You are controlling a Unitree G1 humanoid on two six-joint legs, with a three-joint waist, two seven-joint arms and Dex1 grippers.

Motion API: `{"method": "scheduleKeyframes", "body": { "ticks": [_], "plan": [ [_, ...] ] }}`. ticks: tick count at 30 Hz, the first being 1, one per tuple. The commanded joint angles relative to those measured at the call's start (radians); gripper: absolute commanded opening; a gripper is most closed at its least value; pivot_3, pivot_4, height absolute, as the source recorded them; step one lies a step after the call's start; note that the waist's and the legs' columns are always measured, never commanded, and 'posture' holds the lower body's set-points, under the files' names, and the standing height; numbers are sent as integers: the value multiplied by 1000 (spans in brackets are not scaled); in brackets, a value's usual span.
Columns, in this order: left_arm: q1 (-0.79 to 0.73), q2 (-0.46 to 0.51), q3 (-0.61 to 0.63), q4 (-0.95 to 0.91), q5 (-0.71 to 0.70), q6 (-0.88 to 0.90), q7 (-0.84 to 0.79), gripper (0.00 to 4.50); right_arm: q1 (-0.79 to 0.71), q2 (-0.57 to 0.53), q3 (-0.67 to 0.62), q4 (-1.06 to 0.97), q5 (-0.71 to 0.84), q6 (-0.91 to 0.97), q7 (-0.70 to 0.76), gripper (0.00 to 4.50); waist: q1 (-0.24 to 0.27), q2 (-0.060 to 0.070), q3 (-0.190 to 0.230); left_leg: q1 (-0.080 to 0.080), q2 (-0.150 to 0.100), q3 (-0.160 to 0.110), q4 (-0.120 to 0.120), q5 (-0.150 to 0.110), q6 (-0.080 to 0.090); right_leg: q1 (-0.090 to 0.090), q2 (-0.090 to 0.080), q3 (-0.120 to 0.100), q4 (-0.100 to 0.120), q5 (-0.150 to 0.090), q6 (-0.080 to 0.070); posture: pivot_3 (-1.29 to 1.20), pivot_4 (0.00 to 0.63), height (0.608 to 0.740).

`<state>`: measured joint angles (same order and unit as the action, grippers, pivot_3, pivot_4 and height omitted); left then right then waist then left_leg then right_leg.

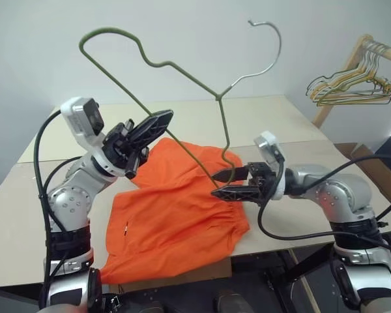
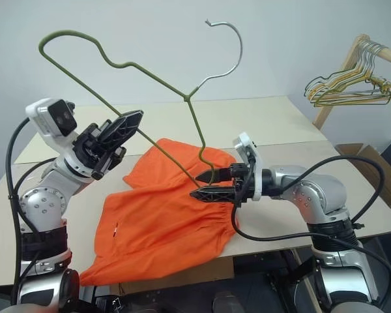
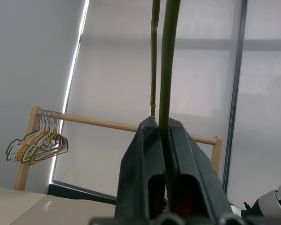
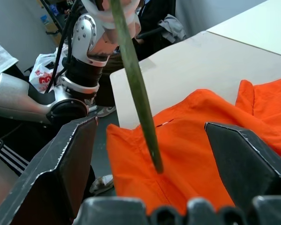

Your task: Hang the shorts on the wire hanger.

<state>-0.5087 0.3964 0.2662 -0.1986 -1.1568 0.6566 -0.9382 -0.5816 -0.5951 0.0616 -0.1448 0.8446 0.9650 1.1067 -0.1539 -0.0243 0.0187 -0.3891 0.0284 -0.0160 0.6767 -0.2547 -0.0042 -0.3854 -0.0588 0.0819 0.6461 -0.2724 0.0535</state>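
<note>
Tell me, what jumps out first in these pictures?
The bright orange shorts lie spread on the pale table between the two arms. Above them the thin grey-green wire hanger is tilted in the air, its long wire clamped in the shut left gripper. Its loose end dips toward the shorts' waistband between the open fingers of the right gripper. A bunch of hangers hangs on a wooden rail at far right.

beige table (image 1: 280,117) | wooden rack (image 1: 352,62) at right | bunch of wire hangers (image 1: 352,88) hanging on it
</note>
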Motion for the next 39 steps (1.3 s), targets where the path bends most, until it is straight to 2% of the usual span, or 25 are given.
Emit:
{"method": "scheduleKeyframes", "body": {
  "ticks": [1,8,10,11,13,14,17,21,24,27,33,36,39],
  "plan": [
    [-3,-2,-4,-29,11,-22,-2,0,-22,-10,-20,-18,6,5,-7,3420,0,0,0,0,0,0,0,0,0,0,0,0,0,0,0,-140,0,740],
    [6,-9,-10,-33,30,-34,-7,0,-21,-13,-25,-8,2,1,-15,1050,0,0,0,0,0,0,0,0,0,0,0,0,0,0,0,-143,0,740],
    [11,-14,-18,-38,63,-60,-10,0,-21,-13,-25,-6,0,-2,-17,272,0,0,0,0,0,0,0,0,0,0,0,0,0,0,0,-144,0,740],
    [18,-18,-25,-42,87,-83,-15,0,-20,-11,-27,-5,2,0,-19,29,0,0,0,0,0,0,0,0,0,0,0,0,0,0,0,-144,0,740],
    [28,-24,-34,-40,103,-101,-24,0,-19,-8,-31,-6,3,0,-20,29,0,0,0,0,0,0,0,0,0,0,0,0,0,0,0,-144,0,740],
    [33,-21,-46,-30,110,-89,-17,529,-17,-5,-36,-9,7,-1,-22,0,0,0,0,0,0,0,0,0,0,0,0,0,0,0,0,-144,0,740],
    [50,-5,-82,-19,150,-82,-29,1418,-9,3,-53,-22,24,-6,-25,0,0,0,0,0,0,0,0,0,0,0,0,0,0,0,0,-150,0,740],
    [99,100,-239,-24,359,-95,-57,2661,1,19,-135,-41,105,28,-74,0,-2,1,0,0,0,1,0,0,0,0,0,0,0,0,0,-152,0,740],
    [148,180,-350,-19,531,-142,-62,3716,47,-37,-199,-66,147,87,-111,0,-1,2,1,0,0,3,-1,0,0,0,1,0,0,0,0,-160,0,740],
    [183,225,-378,-27,613,-189,-71,4484,124,-124,-252,-86,185,173,-139,0,5,2,1,-1,0,7,-1,0,0,-1,0,-1,-1,0,0,-171,0,740],
    [216,334,-436,-66,791,-310,-115,4484,398,-282,-406,-93,228,321,-189,0,5,2,1,0,1,11,-1,0,1,-1,1,1,-2,-1,-1,-190,0,740],
    [213,368,-460,-78,843,-348,-143,4484,539,-322,-491,-97,236,366,-213,0,5,2,1,-1,1,13,-2,-1,2,-1,1,2,-2,-1,0,-198,0,740],
    [202,376,-470,-93,858,-357,-165,4484,635,-405,-513,-2,276,474,-115,0,1,2,1,0,1,16,-1,-1,2,-1,1,4,-2,-1,0,-211,0,740]
  ]
}}
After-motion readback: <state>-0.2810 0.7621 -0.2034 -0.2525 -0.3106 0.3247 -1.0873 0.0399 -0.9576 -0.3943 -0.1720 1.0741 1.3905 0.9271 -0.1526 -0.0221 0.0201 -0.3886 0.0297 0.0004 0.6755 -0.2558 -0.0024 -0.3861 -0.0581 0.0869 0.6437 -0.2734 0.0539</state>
